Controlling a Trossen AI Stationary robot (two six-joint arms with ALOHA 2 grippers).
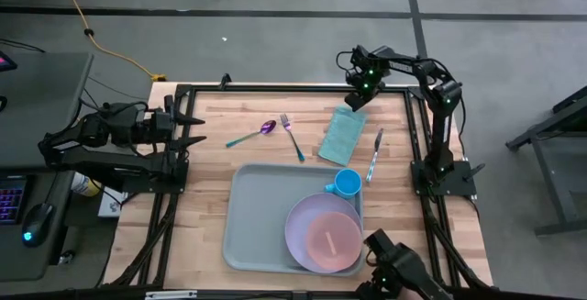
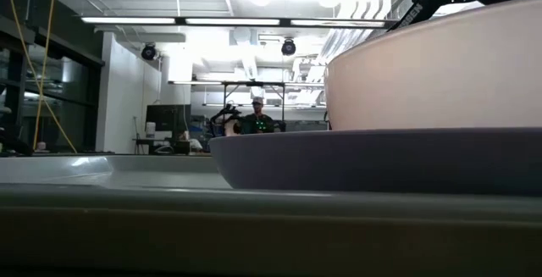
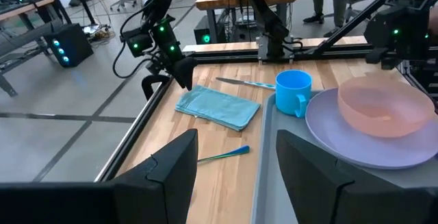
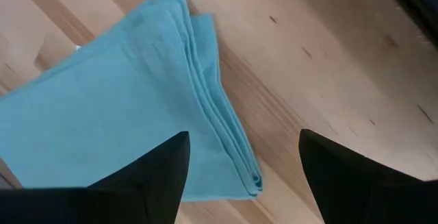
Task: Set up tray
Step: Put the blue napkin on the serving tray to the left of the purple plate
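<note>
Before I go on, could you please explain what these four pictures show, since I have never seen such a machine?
It is a robot with two dark arms at a wooden table. One picture looks straight down, one looks level from the tabletop, and two come from cameras on the wrists. The left hand waits open at the table's left edge, holding nothing. The right hand hangs open over a folded teal cloth, also empty. On the table lie a tray carrying a plate, a pink bowl and a blue mug. Beside the tray lie a spoon, a fork and a knife.
</note>
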